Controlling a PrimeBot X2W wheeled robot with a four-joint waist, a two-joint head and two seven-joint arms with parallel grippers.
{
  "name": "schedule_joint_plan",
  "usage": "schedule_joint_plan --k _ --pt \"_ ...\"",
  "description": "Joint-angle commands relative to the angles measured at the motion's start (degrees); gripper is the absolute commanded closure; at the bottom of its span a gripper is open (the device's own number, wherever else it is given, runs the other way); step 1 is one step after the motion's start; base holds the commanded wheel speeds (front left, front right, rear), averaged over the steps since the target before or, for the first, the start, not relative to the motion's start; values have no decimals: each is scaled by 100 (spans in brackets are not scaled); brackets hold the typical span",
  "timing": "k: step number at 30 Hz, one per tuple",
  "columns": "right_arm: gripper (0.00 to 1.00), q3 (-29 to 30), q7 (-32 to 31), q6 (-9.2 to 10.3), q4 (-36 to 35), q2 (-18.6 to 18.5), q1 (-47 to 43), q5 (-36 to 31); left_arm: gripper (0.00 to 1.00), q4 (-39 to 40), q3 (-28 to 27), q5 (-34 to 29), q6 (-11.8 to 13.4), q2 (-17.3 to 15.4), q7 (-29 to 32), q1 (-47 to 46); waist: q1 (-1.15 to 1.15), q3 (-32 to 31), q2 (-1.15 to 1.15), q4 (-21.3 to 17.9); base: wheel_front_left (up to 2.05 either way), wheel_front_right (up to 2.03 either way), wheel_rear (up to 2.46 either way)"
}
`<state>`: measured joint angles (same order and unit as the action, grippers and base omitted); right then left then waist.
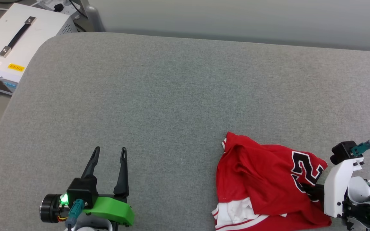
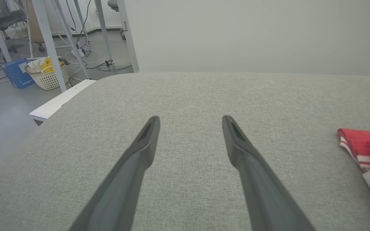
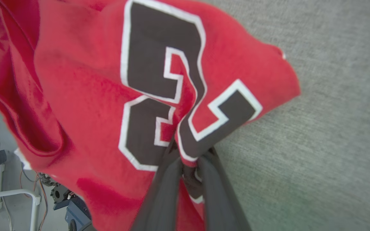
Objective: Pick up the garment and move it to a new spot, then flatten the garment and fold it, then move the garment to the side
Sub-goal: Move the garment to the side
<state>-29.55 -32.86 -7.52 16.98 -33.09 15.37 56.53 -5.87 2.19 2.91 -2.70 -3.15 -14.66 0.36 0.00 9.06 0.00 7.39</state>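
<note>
The garment [image 1: 262,183], a red jersey with white trim and a black-and-white number, lies crumpled at the near right of the grey cushioned surface [image 1: 178,96]. My right gripper [image 3: 189,154] is shut on a fold of the garment [image 3: 108,96] at the number print, its dark fingers [image 1: 312,191] reaching in from the right. Far to the garment's left, my left gripper [image 1: 109,150] stands open with nothing between its fingers. The left wrist view has that gripper [image 2: 189,120] above bare fabric, with the garment's striped edge [image 2: 365,150] at the right border.
A white box with a black handle [image 1: 14,45] sits beyond the surface's far left corner. The left wrist view has floor at the left with table legs, cables, a white basket [image 2: 48,75] and a blue box [image 2: 14,72]. A pale wall runs behind the surface.
</note>
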Motion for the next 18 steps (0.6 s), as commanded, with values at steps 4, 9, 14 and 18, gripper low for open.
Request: schedule_joint_plan --k 4,9,14,18 --pt "100 -194 487 3 -136 -142 286 -37 0 -24 -2 37 47 27 -34 -23 0 -96 0 -134 0 0 0" --pt "100 -308 878 3 -300 -490 618 -321 0 1 -67 49 77 27 -34 62 0 -156 0 -423 0 0 0" --pt "100 -306 1037 3 -456 -849 900 -455 0 55 -144 81 117 27 -34 129 0 -117 0 -892 0 0 0" --pt "100 -302 1027 3 -571 -1099 1076 -563 0 106 -207 56 122 27 -34 139 0 -45 0 -1321 0 0 0"
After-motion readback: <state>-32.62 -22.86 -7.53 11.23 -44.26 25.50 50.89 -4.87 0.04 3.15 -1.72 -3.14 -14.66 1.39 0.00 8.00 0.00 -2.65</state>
